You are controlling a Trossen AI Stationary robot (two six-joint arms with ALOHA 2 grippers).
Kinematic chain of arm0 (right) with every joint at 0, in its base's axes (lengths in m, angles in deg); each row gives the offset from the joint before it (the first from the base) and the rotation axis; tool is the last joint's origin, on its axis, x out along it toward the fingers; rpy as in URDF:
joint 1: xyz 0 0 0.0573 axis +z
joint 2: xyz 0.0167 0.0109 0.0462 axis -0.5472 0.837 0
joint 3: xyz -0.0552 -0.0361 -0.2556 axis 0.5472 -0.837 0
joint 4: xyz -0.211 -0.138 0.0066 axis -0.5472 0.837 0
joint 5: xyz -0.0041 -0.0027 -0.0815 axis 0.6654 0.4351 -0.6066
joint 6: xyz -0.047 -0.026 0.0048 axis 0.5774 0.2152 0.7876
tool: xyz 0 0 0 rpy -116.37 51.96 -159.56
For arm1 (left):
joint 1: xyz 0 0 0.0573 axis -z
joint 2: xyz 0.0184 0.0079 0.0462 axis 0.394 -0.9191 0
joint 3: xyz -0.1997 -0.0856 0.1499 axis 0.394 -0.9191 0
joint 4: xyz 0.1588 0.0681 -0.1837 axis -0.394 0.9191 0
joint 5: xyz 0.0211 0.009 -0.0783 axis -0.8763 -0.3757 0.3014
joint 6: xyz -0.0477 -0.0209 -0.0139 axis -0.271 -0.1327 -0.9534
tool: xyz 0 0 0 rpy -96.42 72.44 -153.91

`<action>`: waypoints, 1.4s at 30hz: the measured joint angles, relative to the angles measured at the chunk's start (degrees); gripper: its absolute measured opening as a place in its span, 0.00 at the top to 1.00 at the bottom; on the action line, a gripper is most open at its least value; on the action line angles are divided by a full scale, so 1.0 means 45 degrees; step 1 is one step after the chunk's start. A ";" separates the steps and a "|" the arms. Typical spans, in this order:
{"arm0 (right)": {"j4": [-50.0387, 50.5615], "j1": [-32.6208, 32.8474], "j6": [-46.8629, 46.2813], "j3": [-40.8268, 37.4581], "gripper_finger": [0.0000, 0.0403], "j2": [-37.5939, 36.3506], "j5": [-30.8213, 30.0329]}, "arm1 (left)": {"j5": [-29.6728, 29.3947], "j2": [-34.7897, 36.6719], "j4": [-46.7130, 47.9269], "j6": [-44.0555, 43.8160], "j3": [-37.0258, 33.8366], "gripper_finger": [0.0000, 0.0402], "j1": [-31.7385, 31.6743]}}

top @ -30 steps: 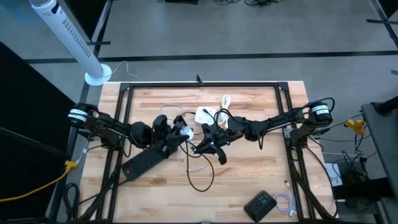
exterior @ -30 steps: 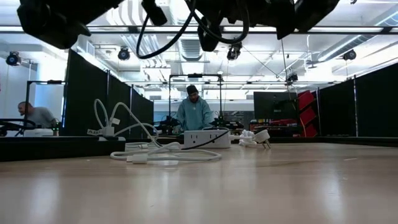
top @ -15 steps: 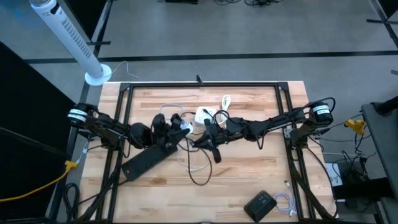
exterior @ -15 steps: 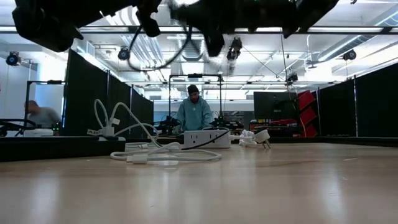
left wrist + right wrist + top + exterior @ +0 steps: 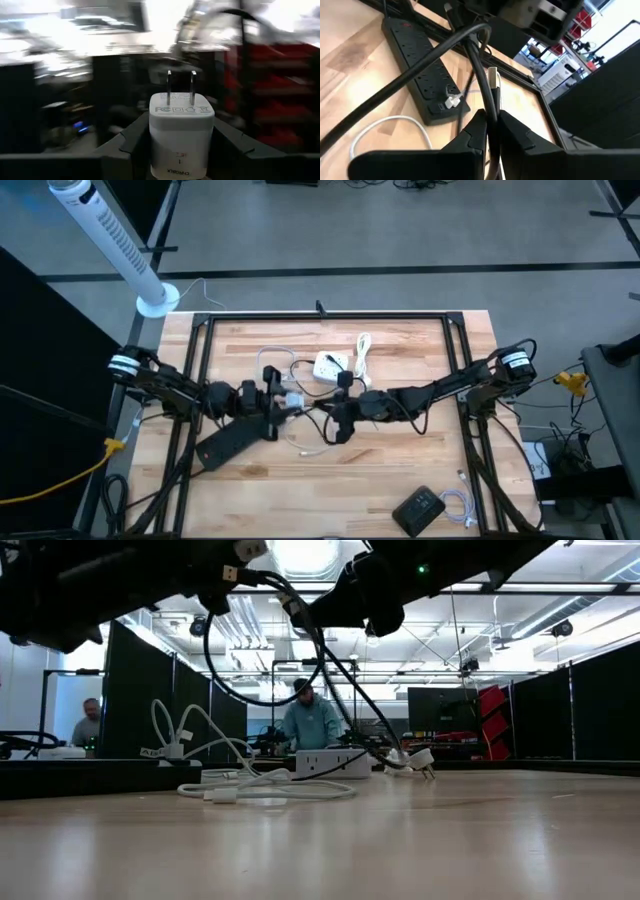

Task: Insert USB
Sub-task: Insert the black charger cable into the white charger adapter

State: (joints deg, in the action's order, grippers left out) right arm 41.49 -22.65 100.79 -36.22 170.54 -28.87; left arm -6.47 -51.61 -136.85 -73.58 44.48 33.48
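My left gripper [image 5: 281, 398] is shut on a white wall charger [image 5: 181, 131], held over the table's middle; the charger's two prongs [image 5: 180, 82] point away from the gripper. From the right, my right gripper [image 5: 337, 418] is shut on the USB plug [image 5: 493, 80] of a black cable [image 5: 410, 82], close beside the charger. The plug's silver end sticks out past the fingertips. The cable hangs in a slack loop [image 5: 250, 690] under both arms. My left gripper pinches the charger's body by its two side faces [image 5: 155, 145] between its two fingers. It comes roughly level from the table's left. The charger is lifted clear of the table, prongs forward. My right gripper pinches the cable just behind the plug's silver shell [image 5: 492, 97] between its two fingers, coming from the table's right. The plug lies along the fingers and juts beyond them. It is lifted clear, with the cable slack below.
A black power strip [image 5: 233, 440] lies aslant on the wood below my left gripper, with a small white plug [image 5: 451, 101] in it. A white power strip [image 5: 330, 365] and white cables [image 5: 362, 345] lie toward the far edge. A black box [image 5: 418, 507] sits near the front right.
Both grippers have sunk lower over the table and rolled about their own axes. They have drawn closer together above the middle. The charger and the plug stayed in their holds, and the hanging black cable has swung with them.
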 joint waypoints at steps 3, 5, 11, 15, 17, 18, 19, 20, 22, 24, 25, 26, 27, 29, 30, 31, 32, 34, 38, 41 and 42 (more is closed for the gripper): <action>0.0000 0.0000 0.0229 0.0000 0.96 0.0000 0.0000 | 0.1062 0.0000 0.0110 0.0314 -0.0223 0.64 0.0015; 0.0000 -0.0005 0.0229 0.0000 0.96 0.0000 0.0014 | 0.1027 -0.0049 0.0375 0.0279 -0.0241 0.64 0.0006; -0.0303 -0.0010 -0.0107 -0.0005 0.96 0.0010 0.0729 | -0.0564 -0.0233 0.1527 0.0212 -0.0094 0.64 0.0006; -0.0429 -0.0005 -0.0345 -0.0035 0.96 0.0025 0.0909 | -0.0607 -0.0227 0.2199 -0.0316 -0.0057 0.64 0.0028; -0.0369 -0.0005 -0.0452 -0.0052 0.96 -0.0019 0.0936 | -0.0619 -0.0213 0.2529 -0.0698 -0.0047 0.64 0.0081; -0.0312 -0.0005 -0.0533 -0.0058 0.96 -0.0048 0.1009 | -0.0623 -0.0199 0.2691 -0.0879 -0.0047 0.64 0.0112; -0.0242 -0.0005 -0.0650 -0.0074 0.96 -0.0090 0.1123 | -0.0623 -0.0199 0.2878 -0.0995 -0.0047 0.64 0.0137; -0.0188 -0.0003 -0.0856 -0.0078 0.96 -0.0119 0.1198 | -0.0544 -0.0198 0.3000 -0.1033 -0.0048 0.64 0.0168; -0.0172 -0.0025 -0.1310 -0.0078 0.96 -0.0161 0.1506 | 0.0112 -0.0200 0.2904 -0.1153 -0.0064 0.64 0.0174; -0.0422 -0.0180 -0.2050 -0.0060 0.96 -0.0210 0.2536 | 0.1907 -0.0263 0.1999 -0.1486 -0.0096 0.64 0.0147; -0.0587 -0.0359 -0.2564 0.0021 0.96 -0.0260 0.3438 | 0.3212 -0.0281 0.1398 -0.1382 -0.0167 0.64 0.0176; -0.0823 -0.0564 -0.3216 0.0026 0.96 -0.0292 0.4537 | 0.4285 -0.0181 0.0834 -0.1142 -0.0205 0.64 0.0206; -0.1077 -0.0760 -0.3868 0.0031 0.96 -0.0293 0.5595 | 0.5160 -0.0016 0.0286 -0.0899 -0.0225 0.64 0.0216; -0.1685 -0.1041 -0.5048 0.0033 0.96 -0.0143 0.7305 | 0.5450 0.0359 0.0039 -0.0539 -0.0260 0.64 0.0132; -0.1960 -0.1123 -0.5562 0.0024 0.96 -0.0053 0.7720 | 0.5395 0.0459 0.0229 -0.0446 -0.0265 0.64 0.0082; -0.2201 -0.1149 -0.5965 0.0019 0.96 0.0018 0.7814 | 0.5342 0.0530 0.0451 -0.0416 -0.0273 0.64 0.0027; -0.2333 -0.1202 -0.6324 0.0053 0.96 0.0094 0.7873 | 0.5378 0.0636 0.0485 -0.0388 -0.0276 0.64 -0.0025; -0.2461 -0.1306 -0.6933 0.0319 0.96 0.0335 0.7912 | 0.5421 0.0887 0.0247 -0.0315 -0.0198 0.64 -0.0098; -0.2260 -0.1337 -0.8399 0.1228 0.96 0.1373 0.9039 | 0.5665 0.1050 0.0331 -0.0530 0.0173 0.64 -0.0155; -0.2315 -0.1330 -0.9605 0.2340 0.96 0.2262 1.0246 | 0.6336 0.1287 0.0304 -0.0700 0.0602 0.64 -0.0238; -0.2377 -0.1346 -0.9838 0.2744 0.96 0.2570 1.0686 | 0.6481 0.1354 0.0475 -0.0719 0.0721 0.64 -0.0280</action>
State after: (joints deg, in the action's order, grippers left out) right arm 30.79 -28.71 56.52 -23.88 182.11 19.22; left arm 22.69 -45.52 -134.72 -76.82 47.72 32.22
